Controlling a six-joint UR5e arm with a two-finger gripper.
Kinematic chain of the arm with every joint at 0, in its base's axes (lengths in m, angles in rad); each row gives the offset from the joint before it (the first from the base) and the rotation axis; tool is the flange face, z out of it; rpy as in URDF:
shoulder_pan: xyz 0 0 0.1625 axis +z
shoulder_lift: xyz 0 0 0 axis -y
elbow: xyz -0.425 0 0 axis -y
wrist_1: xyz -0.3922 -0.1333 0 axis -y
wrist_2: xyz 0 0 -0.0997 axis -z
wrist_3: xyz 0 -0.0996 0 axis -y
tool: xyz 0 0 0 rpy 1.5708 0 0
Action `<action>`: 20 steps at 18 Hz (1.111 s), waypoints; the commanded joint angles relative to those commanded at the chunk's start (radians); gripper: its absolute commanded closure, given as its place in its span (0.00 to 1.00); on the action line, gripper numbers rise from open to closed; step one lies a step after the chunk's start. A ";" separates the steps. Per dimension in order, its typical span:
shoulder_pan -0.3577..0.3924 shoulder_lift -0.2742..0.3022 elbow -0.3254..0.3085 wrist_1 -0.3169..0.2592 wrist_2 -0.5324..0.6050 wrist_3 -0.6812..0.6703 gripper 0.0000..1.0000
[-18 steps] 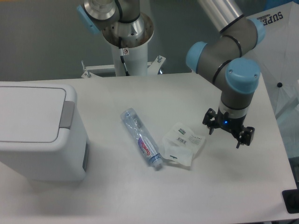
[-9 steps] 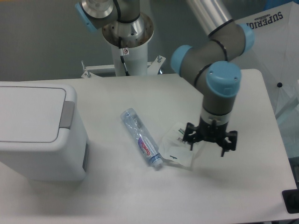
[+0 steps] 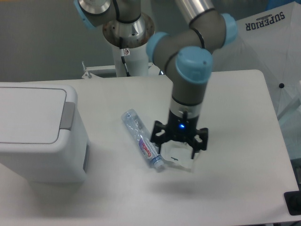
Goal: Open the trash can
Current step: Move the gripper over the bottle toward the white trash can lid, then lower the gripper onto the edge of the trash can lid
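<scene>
The trash can (image 3: 40, 136) is a large white boxy bin at the left of the table. Its flat lid (image 3: 28, 114) lies shut, and a grey tab (image 3: 68, 116) sits on the lid's right rim. My gripper (image 3: 178, 145) hangs open near the middle of the table, well to the right of the bin and not touching it. Its fingers point down over a clear plastic bag, with nothing held between them.
A clear plastic bottle (image 3: 141, 139) lies on its side between the bin and the gripper. A clear plastic bag (image 3: 178, 157) with labels lies under the gripper. The arm's base column (image 3: 128, 47) stands at the back. A white cloth (image 3: 277, 52) hangs off the table's right.
The gripper has swept leftward across the table, from near the right edge to above the plastic bag by the bottle. The bin, bottle and bag have not moved.
</scene>
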 joint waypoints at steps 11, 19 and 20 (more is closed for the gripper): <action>-0.100 0.121 -0.005 -0.002 -0.103 -0.233 0.00; -0.141 0.166 -0.021 -0.015 -0.098 -0.290 0.00; -0.141 0.167 -0.025 -0.026 -0.095 -0.290 0.00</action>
